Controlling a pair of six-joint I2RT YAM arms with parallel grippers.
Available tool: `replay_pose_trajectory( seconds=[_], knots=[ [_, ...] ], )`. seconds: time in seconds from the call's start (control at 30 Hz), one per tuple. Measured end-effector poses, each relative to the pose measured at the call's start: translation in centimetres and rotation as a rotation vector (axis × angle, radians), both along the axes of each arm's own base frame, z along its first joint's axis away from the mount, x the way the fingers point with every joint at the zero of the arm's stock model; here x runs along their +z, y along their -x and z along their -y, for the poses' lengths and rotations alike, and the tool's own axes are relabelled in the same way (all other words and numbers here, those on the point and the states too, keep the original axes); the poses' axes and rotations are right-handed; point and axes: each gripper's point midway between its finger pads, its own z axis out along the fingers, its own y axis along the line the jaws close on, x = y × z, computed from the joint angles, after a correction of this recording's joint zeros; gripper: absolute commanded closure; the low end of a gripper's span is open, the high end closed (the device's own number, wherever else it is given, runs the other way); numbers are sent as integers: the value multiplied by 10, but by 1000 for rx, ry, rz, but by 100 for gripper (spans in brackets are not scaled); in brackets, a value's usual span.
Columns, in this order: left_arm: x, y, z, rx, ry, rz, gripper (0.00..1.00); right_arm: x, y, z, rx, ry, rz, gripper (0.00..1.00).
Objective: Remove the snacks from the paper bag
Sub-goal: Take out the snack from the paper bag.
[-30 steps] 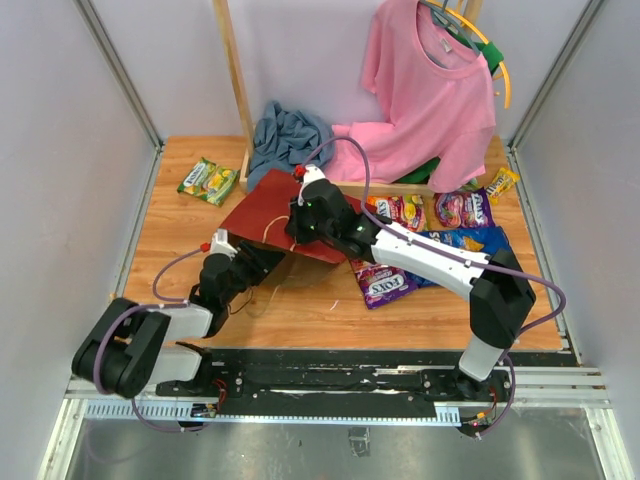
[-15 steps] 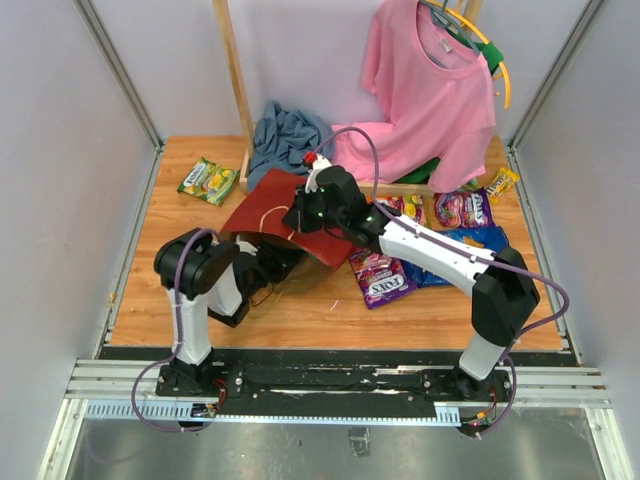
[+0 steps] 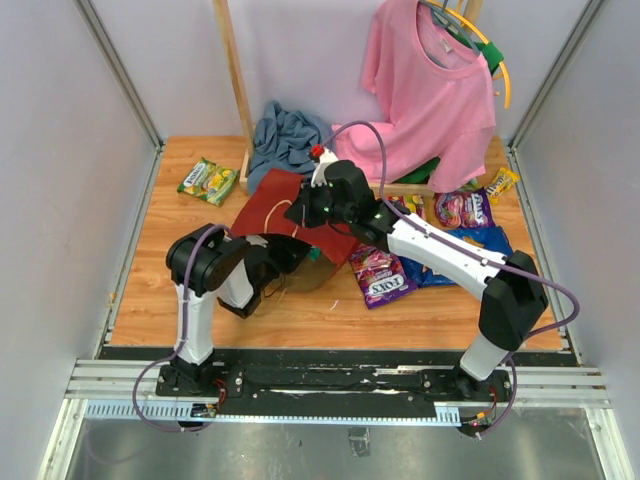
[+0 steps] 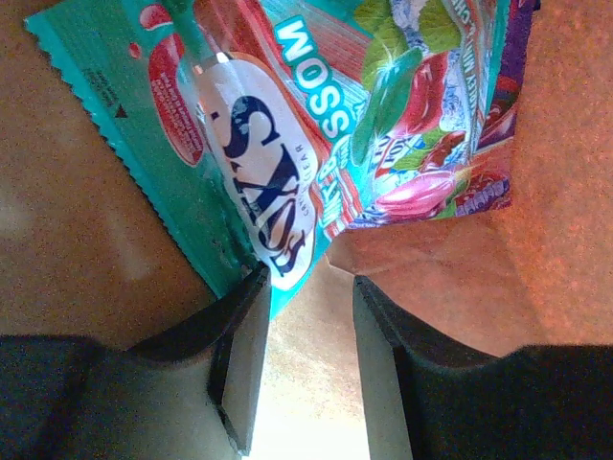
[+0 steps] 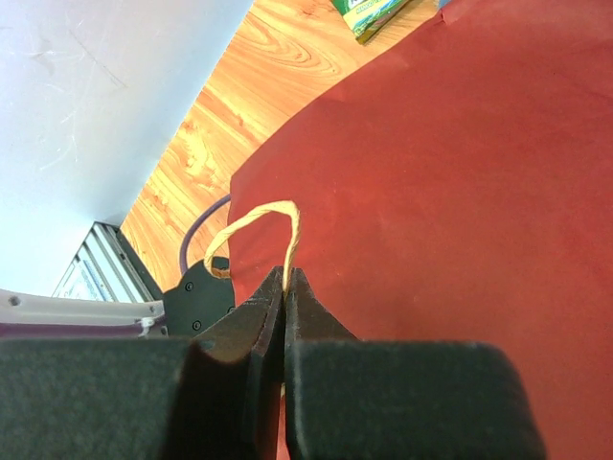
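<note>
Finding one: over the last second the left arm (image 3: 205,262) has folded up at the elbow and pushed its gripper into the mouth of the bag (image 3: 268,200). Meanwhile the right gripper (image 5: 285,278) has drawn the bag's upper side higher. The right gripper is clenched on the twine handle (image 5: 251,225), holding the mouth agape. The left gripper (image 4: 305,287) stands released, jaws apart, nothing between them. A teal packet (image 4: 268,144) lies inside the bag just beyond its tips, one finger touching its edge. I judge a grasp near, not made.

Finding two: from above, the bag wall hides the left gripper. Behind the teal packet at least one more shows, cut off by the frame; I cannot count them. Other snacks (image 3: 382,276) lie on the table (image 3: 230,324), right of the bag.
</note>
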Motion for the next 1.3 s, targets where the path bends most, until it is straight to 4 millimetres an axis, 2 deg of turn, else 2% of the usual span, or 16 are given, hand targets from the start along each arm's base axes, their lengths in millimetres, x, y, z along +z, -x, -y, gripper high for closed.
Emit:
replay_pose_trajectory(
  seconds=[0.1,0.33,0.63,0.8,0.93,1.07,1.3],
  knots=[
    [1,-3,-3,24,-58,-8,53,0,1,1,2,2,-2,99],
    [20,-5,-3,106,-268,6,50,12,0,10,-13,-15,16,99],
    [-1,3,-15,158,-444,-59,50,10,3,17,-22,-4,18,99],
    [-5,19,-28,179,-476,-81,49,19,5,23,-36,-11,41,99],
    [6,32,-40,201,-509,-79,47,26,6,26,-38,-19,56,99],
    [16,38,-49,224,-522,-74,47,23,7,28,-39,-14,55,99],
    [-7,46,-56,214,-581,-140,47,22,8,28,-39,-11,54,99]
  ],
)
